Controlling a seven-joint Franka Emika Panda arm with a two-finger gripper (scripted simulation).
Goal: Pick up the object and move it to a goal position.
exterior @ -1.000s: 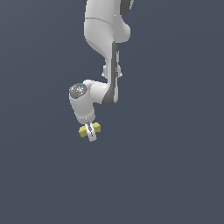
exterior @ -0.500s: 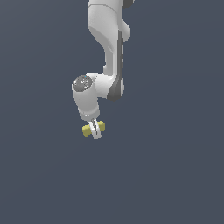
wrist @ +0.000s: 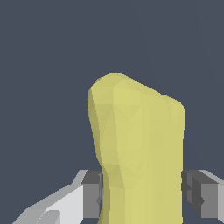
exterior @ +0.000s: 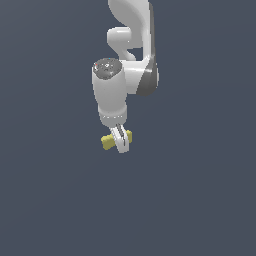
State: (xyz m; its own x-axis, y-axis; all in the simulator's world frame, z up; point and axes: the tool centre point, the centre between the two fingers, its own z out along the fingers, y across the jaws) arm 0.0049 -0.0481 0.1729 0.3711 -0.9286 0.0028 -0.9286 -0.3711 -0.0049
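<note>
Yellow object (exterior: 109,141) lying level, long axis crosswise, white hand (exterior: 120,145) clamped on its middle

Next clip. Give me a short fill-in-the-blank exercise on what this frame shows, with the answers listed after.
1. The chunk held in the pincer is ____ in colour.
2. The pincer is shut on the ____.
3. In the exterior view, the chunk pokes out on ____ sides of the white fingers.
4. In the wrist view, the pads press the chunk's ____.

Answers: yellow; chunk; both; sides
</note>
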